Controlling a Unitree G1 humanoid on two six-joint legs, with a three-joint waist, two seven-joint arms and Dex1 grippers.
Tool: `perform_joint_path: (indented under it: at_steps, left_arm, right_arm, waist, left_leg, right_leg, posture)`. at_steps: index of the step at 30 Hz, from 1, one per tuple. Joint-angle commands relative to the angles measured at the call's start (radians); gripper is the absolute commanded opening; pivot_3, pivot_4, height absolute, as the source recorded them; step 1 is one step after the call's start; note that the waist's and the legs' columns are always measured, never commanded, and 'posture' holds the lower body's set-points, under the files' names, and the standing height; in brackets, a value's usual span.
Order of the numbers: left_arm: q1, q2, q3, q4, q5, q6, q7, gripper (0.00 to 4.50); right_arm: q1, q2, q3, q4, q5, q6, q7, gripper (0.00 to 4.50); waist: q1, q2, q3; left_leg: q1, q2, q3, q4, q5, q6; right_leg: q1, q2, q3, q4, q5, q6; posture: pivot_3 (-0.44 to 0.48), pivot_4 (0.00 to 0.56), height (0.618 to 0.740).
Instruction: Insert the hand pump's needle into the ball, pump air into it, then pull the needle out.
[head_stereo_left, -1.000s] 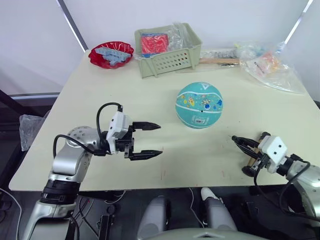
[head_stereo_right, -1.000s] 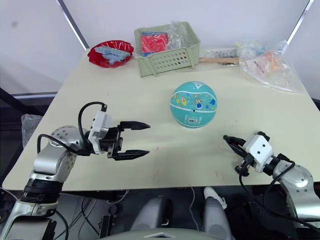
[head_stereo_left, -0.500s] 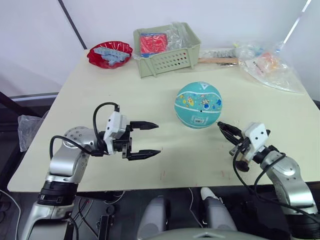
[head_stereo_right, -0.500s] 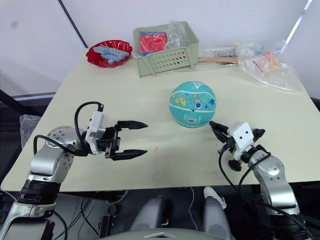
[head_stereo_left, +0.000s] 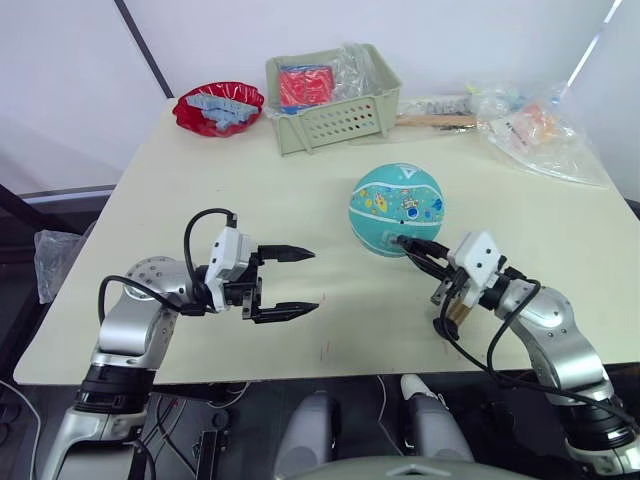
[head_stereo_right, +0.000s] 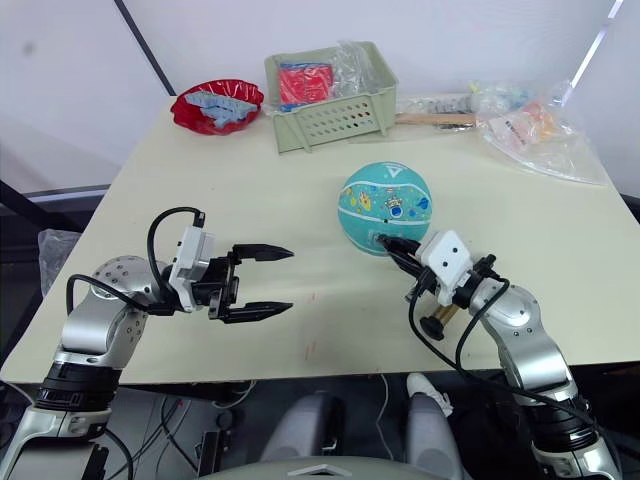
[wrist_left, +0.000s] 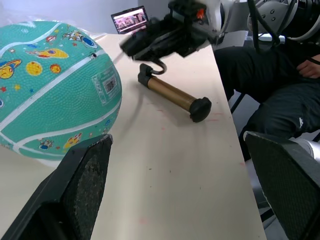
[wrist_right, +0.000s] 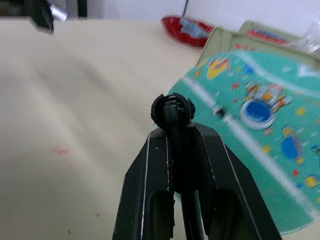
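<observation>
Left eye view: right gripper (head_stereo_left: 412, 250) reaches fwd, forearm low over the surface (head_stereo_left: 300, 190), fingers clamped on the hose fitting (wrist_right: 172, 111), tip just beside the ball (head_stereo_left: 397, 209) near its label. Pump (wrist_left: 172, 93) lies on the surface under the right wrist. Left gripper (head_stereo_left: 300, 282) hovers well apart from ball, fingers spread wide, nothing held.

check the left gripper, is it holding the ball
No, the left gripper is open and holds nothing, well apart from the ball on the table.
</observation>
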Motion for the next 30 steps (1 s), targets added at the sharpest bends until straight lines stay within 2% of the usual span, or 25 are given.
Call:
perform_joint_path:
  at_steps: [1,2,8,11,18,30]
  left_arm:
    - [0.009,0.0,0.018,-0.016,-0.006,-0.018,0.005,4.5]
    - [0.01,0.001,0.019,-0.013,-0.006,-0.02,0.006,4.5]
    - [0.014,0.002,0.02,-0.003,-0.005,-0.029,0.007,4.5]
    - [0.014,0.001,0.019,0.002,-0.003,-0.035,0.006,4.5]
    - [0.008,-0.001,0.014,0.019,0.0,-0.047,0.002,4.5]
    - [0.015,-0.005,0.022,0.052,0.009,-0.082,0.01,4.5]
  right_arm:
    - [-0.038,-0.046,0.01,0.025,-0.031,-0.05,0.055,1.07]
    - [-0.047,-0.052,0.004,0.026,-0.026,-0.051,0.061,1.36]
    - [-0.064,-0.097,-0.025,0.007,0.026,-0.037,0.124,4.47]
    - [-0.06,-0.134,-0.028,-0.021,0.045,-0.009,0.161,4.47]
    - [-0.026,-0.3,-0.085,-0.172,0.187,0.194,0.276,4.47]
    - [0.148,-0.245,-0.28,-0.125,0.248,0.08,0.241,4.47]
  waist:
    - [-0.001,0.0,0.0]
    - [-0.001,-0.001,0.0]
    - [0.0,-0.001,0.0]
    - [0.0,-0.001,0.001]
    - [0.001,-0.002,0.001]
    - [0.002,-0.004,0.002]
  left_leg:
    - [0.0,0.0,0.0,0.0,0.0,0.0]
    - [0.0,0.0,0.001,0.0,0.0,0.0]
    - [0.0,0.001,0.0,0.0,0.0,0.0]
    - [0.0,0.001,0.001,0.0,0.0,0.0]
    - [-0.001,0.001,0.001,0.0,0.0,0.0]
    - [-0.001,0.001,0.001,0.0,0.0,0.0]
  right_leg:
    - [0.0,0.0,0.0,0.0,0.0,0.0]
    - [0.0,0.0,0.001,0.0,0.0,0.0]
    - [0.0,0.001,0.001,0.0,0.001,0.002]
    - [0.0,0.001,0.001,0.0,0.002,0.003]
    - [-0.001,0.0,0.001,0.0,0.002,0.003]
    - [-0.001,0.0,0.001,0.0,0.002,0.003]
  posture:
    - [0.0,0.15,0.738]
    - [0.0,0.15,0.738]
    - [0.0,0.15,0.738]
    - [0.0,0.15,0.738]
    - [0.0,0.15,0.738]
    - [0.0,0.15,0.738]
